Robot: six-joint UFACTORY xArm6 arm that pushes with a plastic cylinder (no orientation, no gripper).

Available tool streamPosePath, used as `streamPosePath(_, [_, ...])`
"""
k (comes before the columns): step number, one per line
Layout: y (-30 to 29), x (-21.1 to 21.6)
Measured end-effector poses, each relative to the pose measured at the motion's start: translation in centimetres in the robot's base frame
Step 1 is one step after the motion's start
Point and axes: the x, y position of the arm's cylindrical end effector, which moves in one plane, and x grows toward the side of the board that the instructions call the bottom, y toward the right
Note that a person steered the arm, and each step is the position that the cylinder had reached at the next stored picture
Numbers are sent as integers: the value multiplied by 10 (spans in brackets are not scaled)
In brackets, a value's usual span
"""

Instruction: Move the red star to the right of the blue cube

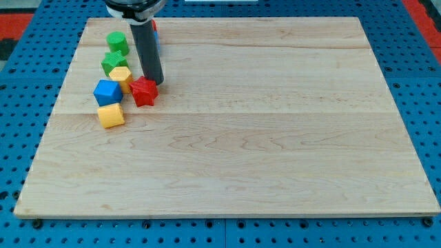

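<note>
Already the red star (144,91) sits just right of the blue cube (107,91) on the tabletop (262,138), near the view's top left, so it seems pushed there on purpose. My tip (154,83) touches the star's upper right edge. No fingers exist here, only a rod, holding nothing.

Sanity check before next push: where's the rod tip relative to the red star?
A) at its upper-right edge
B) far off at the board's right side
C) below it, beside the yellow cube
A: my tip sits at the upper-right edge of the red star, seemingly touching it.
</note>
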Motion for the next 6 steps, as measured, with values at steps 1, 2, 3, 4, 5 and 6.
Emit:
streamPosePath(1, [13, 8])
streamPosePath(2, [61, 27])
streamPosePath(3, [60, 22])
streamPosePath(4, [29, 7])
streamPosePath(5, [0, -12])
streamPosePath(6, [-26, -17])
